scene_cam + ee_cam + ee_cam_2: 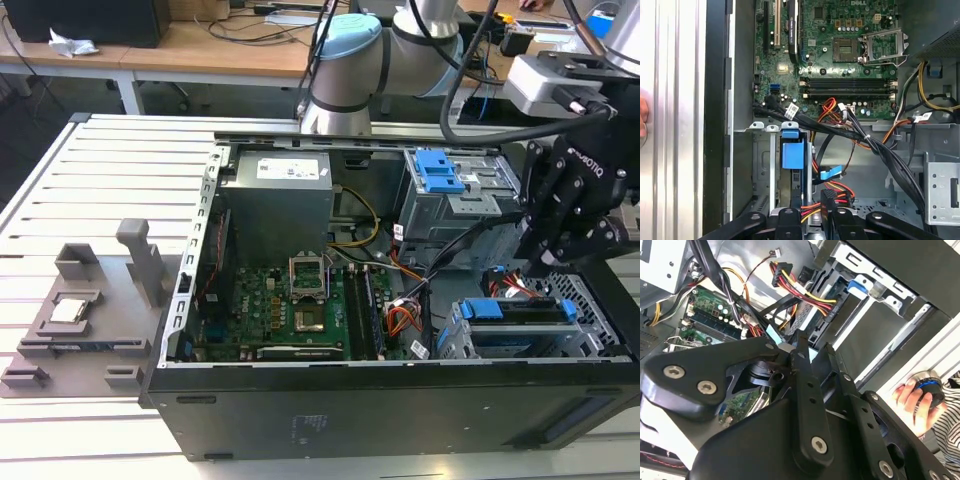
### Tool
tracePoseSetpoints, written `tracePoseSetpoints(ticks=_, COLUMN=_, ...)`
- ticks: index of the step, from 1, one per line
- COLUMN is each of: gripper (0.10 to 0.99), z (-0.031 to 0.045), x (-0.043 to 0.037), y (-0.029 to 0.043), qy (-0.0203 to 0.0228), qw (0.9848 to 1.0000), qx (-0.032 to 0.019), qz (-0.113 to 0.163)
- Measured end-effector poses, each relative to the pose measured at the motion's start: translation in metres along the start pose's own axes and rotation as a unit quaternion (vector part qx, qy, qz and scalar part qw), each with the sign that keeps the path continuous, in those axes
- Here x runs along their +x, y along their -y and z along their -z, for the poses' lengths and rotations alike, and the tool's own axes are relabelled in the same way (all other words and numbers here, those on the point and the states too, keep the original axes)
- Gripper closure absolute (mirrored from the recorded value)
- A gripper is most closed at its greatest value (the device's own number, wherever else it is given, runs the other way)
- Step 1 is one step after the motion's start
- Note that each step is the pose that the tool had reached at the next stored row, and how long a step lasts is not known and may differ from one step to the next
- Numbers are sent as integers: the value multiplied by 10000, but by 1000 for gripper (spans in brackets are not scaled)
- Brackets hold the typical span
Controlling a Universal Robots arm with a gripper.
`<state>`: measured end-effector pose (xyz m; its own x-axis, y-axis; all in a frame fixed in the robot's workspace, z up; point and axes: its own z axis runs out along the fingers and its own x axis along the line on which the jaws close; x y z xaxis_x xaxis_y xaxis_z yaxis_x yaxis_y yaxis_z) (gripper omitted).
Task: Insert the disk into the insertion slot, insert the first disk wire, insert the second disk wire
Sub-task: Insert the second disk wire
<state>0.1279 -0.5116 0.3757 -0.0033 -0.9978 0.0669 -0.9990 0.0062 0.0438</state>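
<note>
blue-framed disk [500,310] in insertion slot [456,342]; slot perforated, silver-grey

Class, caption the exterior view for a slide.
Black robot gripper above the blue-framed disk in the low perforated silver-grey drive cage.

In the exterior view, the near ground is a pale silver-white metal desk [60,190] made of long grooved slats, which shine under a bright, even light. Behind it stands a light brown wooden desk with white legs [200,48], and on it lie a black box [90,20], a crumpled piece of white paper [72,44] and several loose dark cables [255,30]. Under this wooden desk the dark floor [40,100] is in shadow.
</note>
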Motion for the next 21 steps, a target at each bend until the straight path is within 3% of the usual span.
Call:
tracePoseSetpoints(ticks=6, gripper=784, z=-21, x=-101, y=-59, qy=-1, qw=10000, qx=0, qz=1)
tracePoseSetpoints(ticks=12, gripper=784, z=-104, x=-190, y=-184, qy=-17, qw=10000, qx=5, qz=73)
tracePoseSetpoints(ticks=15, gripper=784, z=-118, x=-204, y=-202, qy=-125, qw=9998, qx=10, qz=147)
tracePoseSetpoints(ticks=18, gripper=784, z=-126, x=-219, y=-207, qy=-285, qw=9993, qx=16, qz=240)
tracePoseSetpoints(ticks=21, gripper=784, z=-150, x=-259, y=-207, qy=-331, qw=9989, qx=24, qz=334)
